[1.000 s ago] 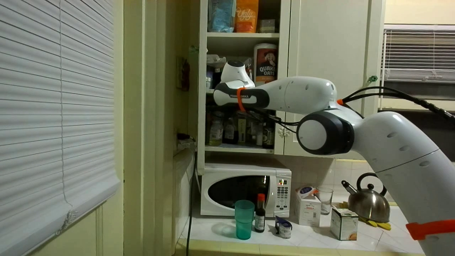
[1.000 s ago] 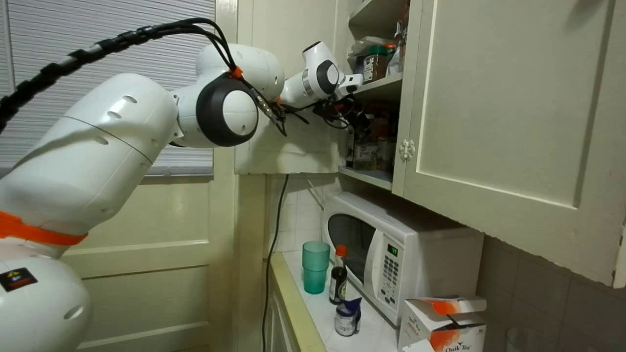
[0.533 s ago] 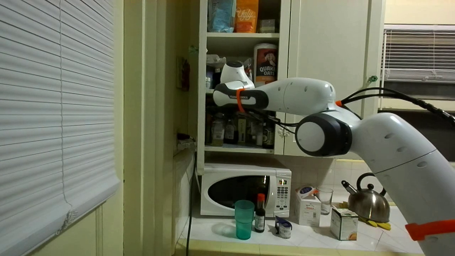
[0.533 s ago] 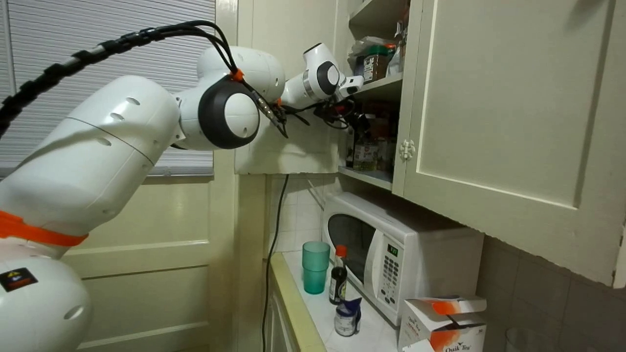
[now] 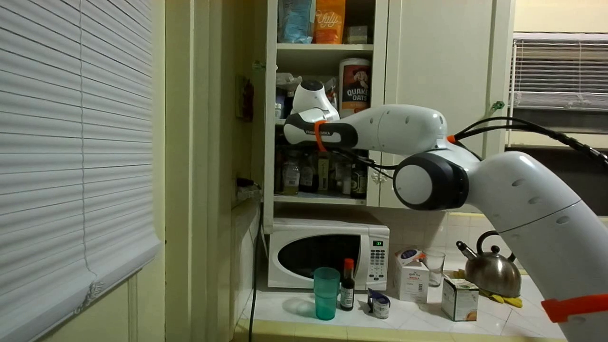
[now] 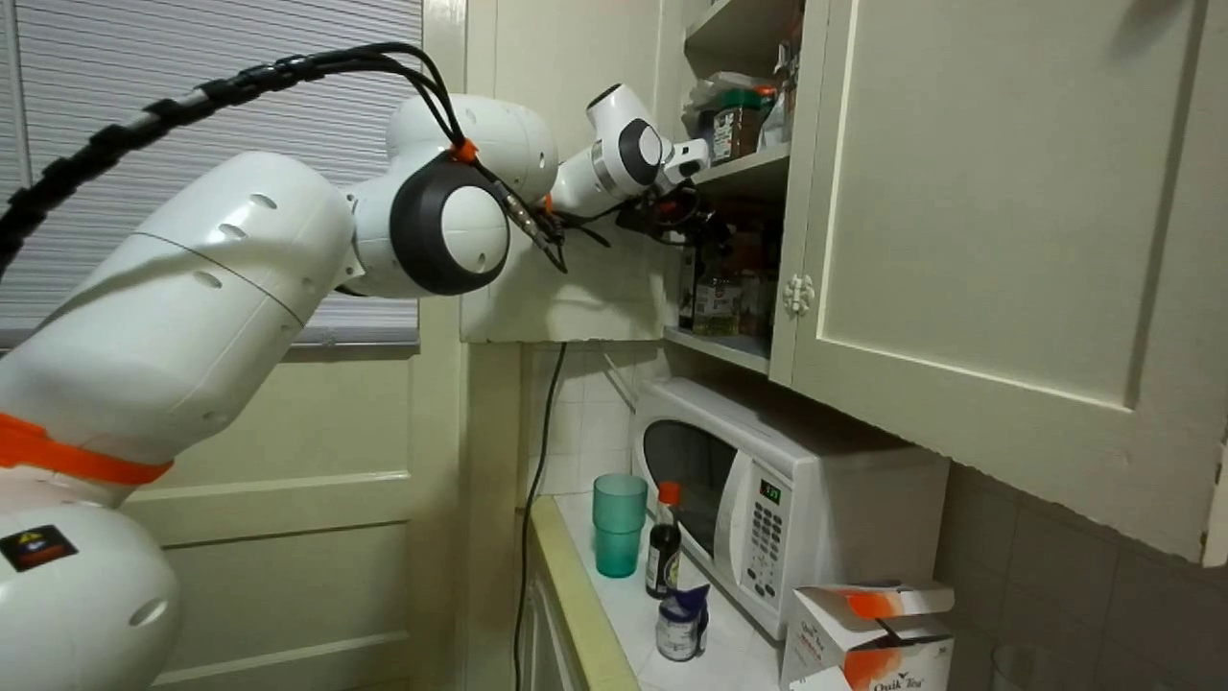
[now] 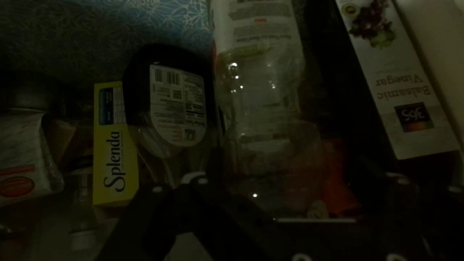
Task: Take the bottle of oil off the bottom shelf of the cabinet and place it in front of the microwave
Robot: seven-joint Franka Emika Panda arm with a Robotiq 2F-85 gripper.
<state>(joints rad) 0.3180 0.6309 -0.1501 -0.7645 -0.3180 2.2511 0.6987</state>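
My long white jointed arm (image 5: 408, 130) held the black two-fingered pincer (image 7: 297, 179) in the mouth of the tall, narrow, cream-white cabinet (image 5: 271, 156); well below the pincer sat the boxy white microwave (image 5: 318, 256) with its dark glass window; nearer beneath the pincer ran the lowest cream-white board, the bottom shelf (image 5: 320, 201); the wrist view was murky, yet the pincer's fingers looked apart to me, with nothing clamped; down in front of the microwave, well apart from them, stood a translucent teal cup (image 5: 327, 293) and, just beside it, a slim dark bottle (image 5: 347, 289) with a red cap; the slim, pale, translucent bottle of oil (image 7: 264, 101) stood upright on that shelf, lined up between the fingers and nearer one of them, though I could not tell how far it reached between them; a small orange patch (image 7: 337, 177) showed toward the other finger, so I judged the oil unheld. By my reckoning the reach was all but done; the grip, the lift and the setting down before the microwave were left.
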